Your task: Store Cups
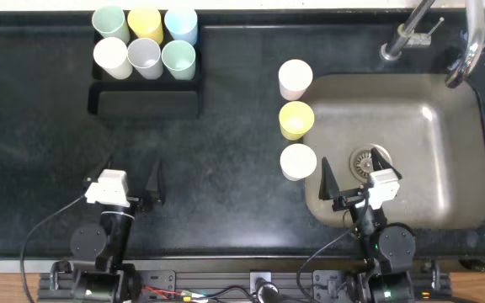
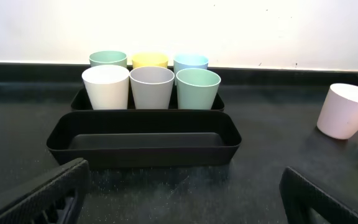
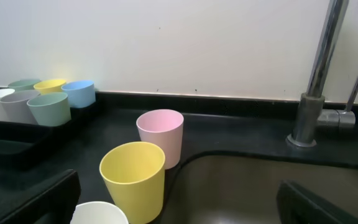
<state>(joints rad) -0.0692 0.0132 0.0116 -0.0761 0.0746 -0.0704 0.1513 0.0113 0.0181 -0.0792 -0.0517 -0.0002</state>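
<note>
Nine cups show from above. Six cups (image 1: 146, 57) stand in the rear tray (image 1: 99, 80), far left of the sink (image 1: 436, 126). Three more line the sink's left rim: pink cup (image 1: 295, 78) at the back, yellow cup (image 1: 296, 119) in the middle, white cup (image 1: 298, 161) nearest the arms. The front tray (image 1: 146, 103) touches the rear one. The left gripper (image 1: 129, 177) hangs over bare counter (image 1: 226, 194), well left of the sink. The right gripper (image 1: 352, 172) is over the sink's near left corner, close to the white cup. The faucet (image 1: 411, 29) stands behind the sink.

From the left wrist, the front tray plainly holds nothing, and it partly hides the rear tray's wall. The left gripper's fingers are spread wide and grip nothing.

From the right wrist, that gripper is likewise wide open and empty. The white cup's rim shows between the fingers, nearer one of them. The yellow cup stands behind it and covers the pink cup's lower side.
</note>
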